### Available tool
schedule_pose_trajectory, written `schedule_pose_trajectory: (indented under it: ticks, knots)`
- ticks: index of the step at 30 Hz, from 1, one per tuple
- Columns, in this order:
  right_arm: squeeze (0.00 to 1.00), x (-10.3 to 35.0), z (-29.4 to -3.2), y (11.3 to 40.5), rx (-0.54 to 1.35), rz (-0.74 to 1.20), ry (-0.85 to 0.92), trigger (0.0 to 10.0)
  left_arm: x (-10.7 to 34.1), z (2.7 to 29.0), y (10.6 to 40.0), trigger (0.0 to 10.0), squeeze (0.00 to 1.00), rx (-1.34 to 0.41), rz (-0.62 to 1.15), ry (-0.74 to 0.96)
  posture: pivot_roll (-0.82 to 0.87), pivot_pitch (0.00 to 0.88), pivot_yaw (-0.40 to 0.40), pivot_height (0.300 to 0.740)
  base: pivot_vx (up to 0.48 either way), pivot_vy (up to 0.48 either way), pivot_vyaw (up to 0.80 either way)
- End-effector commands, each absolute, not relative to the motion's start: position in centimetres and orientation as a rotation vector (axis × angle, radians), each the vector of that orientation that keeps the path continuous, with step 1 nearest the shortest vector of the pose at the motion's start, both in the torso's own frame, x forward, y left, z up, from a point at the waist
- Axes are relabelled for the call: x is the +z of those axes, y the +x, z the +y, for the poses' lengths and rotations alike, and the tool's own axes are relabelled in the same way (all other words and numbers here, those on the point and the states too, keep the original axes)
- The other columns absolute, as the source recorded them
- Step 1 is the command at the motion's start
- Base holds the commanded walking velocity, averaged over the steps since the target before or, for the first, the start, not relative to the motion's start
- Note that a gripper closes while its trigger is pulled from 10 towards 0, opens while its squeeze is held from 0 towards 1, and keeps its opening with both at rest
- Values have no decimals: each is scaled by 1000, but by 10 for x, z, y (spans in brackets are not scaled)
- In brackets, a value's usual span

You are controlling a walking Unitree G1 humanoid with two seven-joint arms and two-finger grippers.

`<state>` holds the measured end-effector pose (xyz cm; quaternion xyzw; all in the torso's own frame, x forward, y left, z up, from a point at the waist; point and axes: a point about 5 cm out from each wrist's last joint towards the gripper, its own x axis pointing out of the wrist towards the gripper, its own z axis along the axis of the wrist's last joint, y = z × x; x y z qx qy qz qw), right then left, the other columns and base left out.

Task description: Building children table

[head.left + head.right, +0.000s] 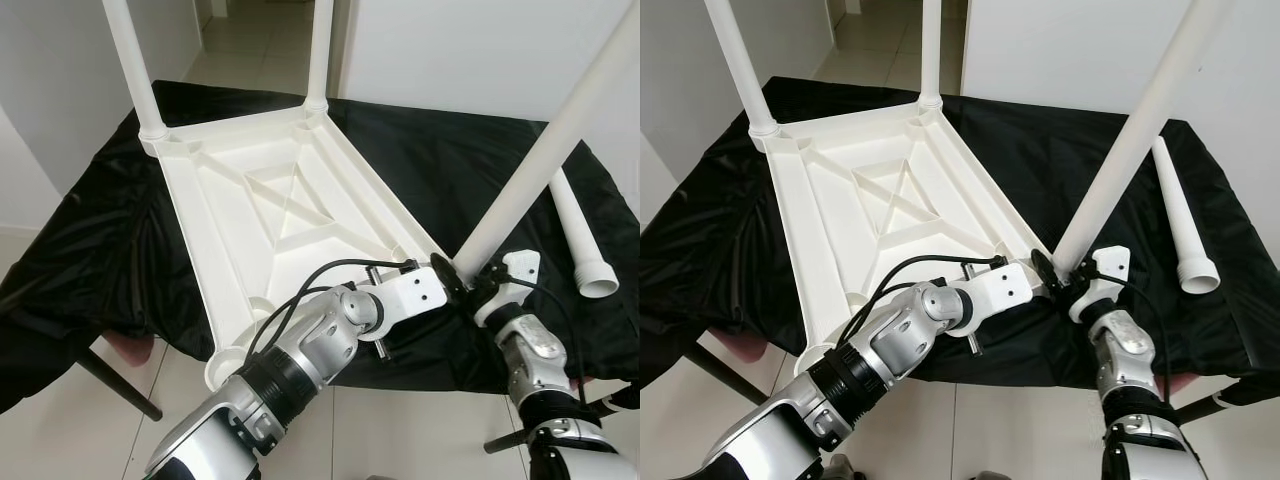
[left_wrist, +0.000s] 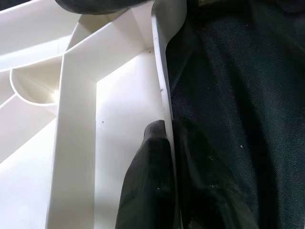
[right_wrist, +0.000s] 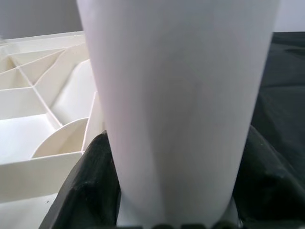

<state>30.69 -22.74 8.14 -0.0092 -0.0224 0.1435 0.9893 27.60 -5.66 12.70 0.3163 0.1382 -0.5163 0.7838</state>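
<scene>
Here, leg (image 3: 176, 105) between right gripper (image 1: 468, 285) fingers

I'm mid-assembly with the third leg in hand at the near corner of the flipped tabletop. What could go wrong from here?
1. The leg in the right gripper stands close to upright, but it may still jam or skid off the corner socket.
2. The left gripper pinches only the thin side rim of the tabletop; a hard push could slip it free.
3. The tabletop's near corner overhangs the black-covered table, so downward force might tip it.
</scene>
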Motion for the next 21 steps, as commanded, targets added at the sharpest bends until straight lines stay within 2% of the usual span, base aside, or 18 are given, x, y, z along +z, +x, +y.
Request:
schedule_pose_trajectory:
  ticks: [1,16,19,21]
  knots:
    - [0,38,-213,289,299,174,24,10000,125,-63,270,10000,0,-1147,289,716,1,20,6,740,0,0,0]
    - [0,46,-175,301,128,132,10,10000,124,-65,269,10000,0,-1145,289,715,8,4,-10,740,0,0,0]
    - [0,53,-166,304,-27,106,23,10000,124,-64,270,10000,0,-1141,289,719,10,0,-13,740,0,0,0]
    - [0,53,-166,304,-27,106,23,10000,124,-64,270,10000,0,-1141,289,719,10,0,-13,740,0,0,0]
